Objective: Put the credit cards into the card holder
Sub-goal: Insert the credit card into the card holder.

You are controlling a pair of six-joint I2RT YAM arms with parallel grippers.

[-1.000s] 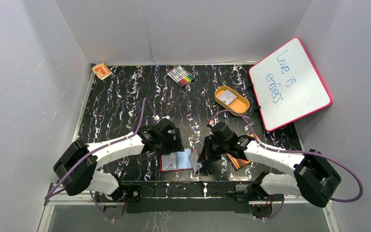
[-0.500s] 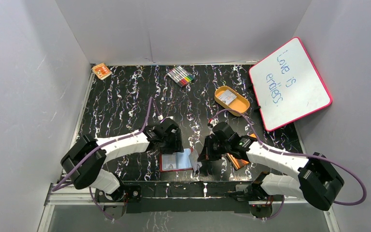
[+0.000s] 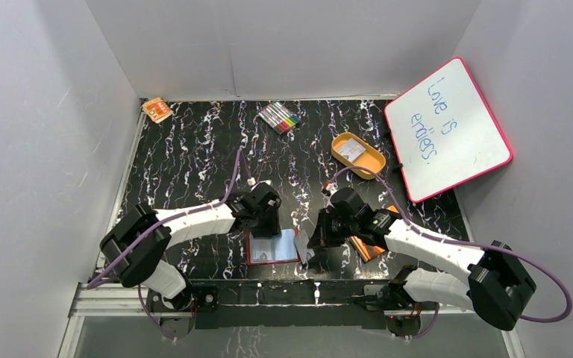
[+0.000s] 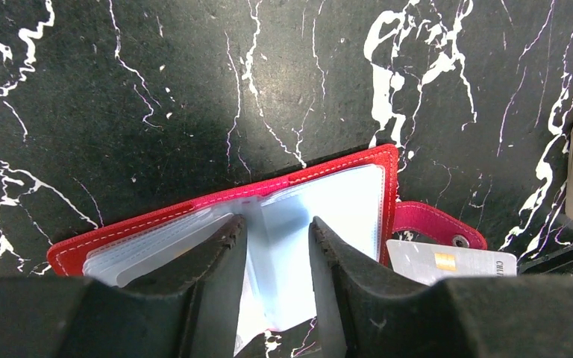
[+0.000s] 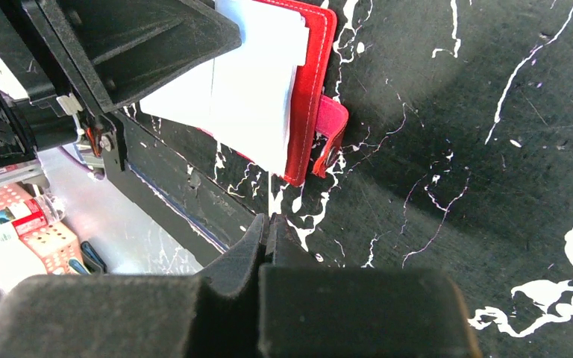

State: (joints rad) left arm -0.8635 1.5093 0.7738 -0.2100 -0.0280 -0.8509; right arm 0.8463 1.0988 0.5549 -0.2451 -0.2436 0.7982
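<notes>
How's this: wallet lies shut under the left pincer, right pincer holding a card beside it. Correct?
No: the wallet lies open under the left pincer, per the left wrist view. The right pincer does hold a card beside it.

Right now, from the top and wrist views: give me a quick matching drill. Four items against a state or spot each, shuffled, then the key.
Items
1. card holder
2. credit card
3. whiteboard
4. markers

States or spots
A. pink-red frame, blue handwriting
B. lying open, clear pockets up
C. several colours, side by side
D. beside the snap tab

Pairs: 1-B, 2-D, 3-A, 4-C
</notes>
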